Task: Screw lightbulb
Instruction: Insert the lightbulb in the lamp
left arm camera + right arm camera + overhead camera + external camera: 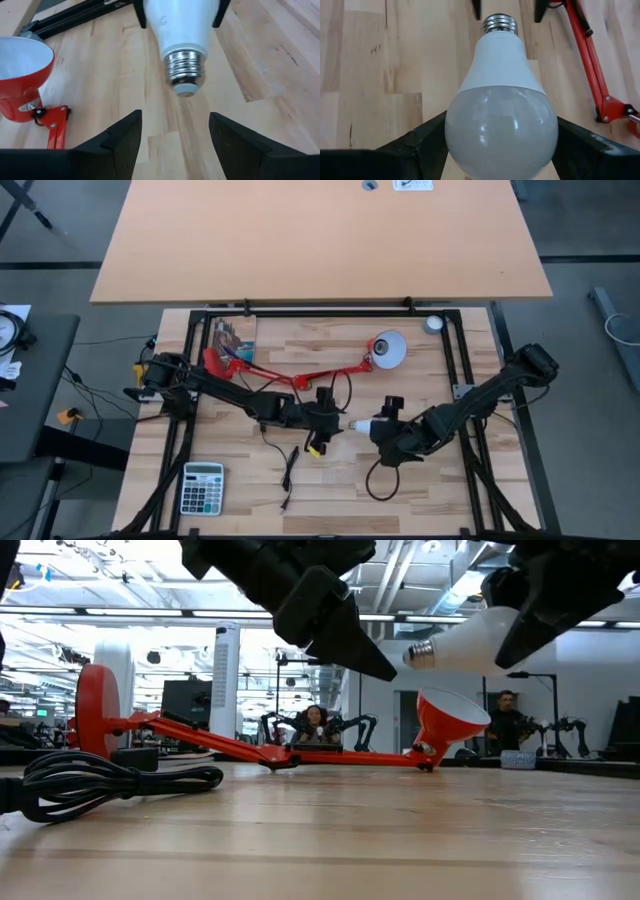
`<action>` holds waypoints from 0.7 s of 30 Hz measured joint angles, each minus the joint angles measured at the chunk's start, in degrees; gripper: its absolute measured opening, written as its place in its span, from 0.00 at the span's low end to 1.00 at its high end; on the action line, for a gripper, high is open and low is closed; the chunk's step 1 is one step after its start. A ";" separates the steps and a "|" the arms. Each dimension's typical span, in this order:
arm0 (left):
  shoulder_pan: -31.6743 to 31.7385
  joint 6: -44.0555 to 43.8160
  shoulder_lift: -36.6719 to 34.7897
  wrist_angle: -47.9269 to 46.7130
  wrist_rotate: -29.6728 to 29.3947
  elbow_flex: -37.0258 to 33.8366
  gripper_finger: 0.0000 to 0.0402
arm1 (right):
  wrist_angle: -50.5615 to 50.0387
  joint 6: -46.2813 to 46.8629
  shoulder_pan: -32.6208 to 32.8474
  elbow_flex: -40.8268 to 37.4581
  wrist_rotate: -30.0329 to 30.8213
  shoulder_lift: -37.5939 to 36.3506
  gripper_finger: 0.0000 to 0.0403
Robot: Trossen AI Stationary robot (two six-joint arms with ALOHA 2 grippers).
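While right gripper (495, 145) clamps lightbulb (501, 100), raised

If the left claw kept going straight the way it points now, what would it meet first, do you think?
Most likely the lightbulb: its screw base faces the open left claw, dead ahead, held up by the right claw. Depth is hard to judge.

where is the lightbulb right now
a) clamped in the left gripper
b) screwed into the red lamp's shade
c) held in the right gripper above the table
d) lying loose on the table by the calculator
c: the right gripper is shut on the lightbulb by its glass end and holds it off the wood, screw base pointing at the open left gripper, while the red lamp's shade lies apart, empty.
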 joint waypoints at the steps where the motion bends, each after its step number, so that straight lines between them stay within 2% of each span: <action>1: -0.15 0.02 0.00 0.00 -0.62 -0.01 0.56 | -0.02 -0.04 -0.13 0.00 -0.02 0.00 0.74; 9: -0.28 -0.44 0.00 1.30 -3.41 -0.01 0.56 | -0.04 0.12 0.00 0.00 -0.46 0.00 0.74; 14: -0.43 -0.61 0.00 5.20 1.79 -0.03 0.57 | 0.61 0.10 -0.01 0.00 -0.46 0.00 0.74; 21: -1.19 0.77 0.31 6.88 2.43 -0.01 0.57 | 1.12 0.03 -0.15 0.00 -0.27 0.00 0.74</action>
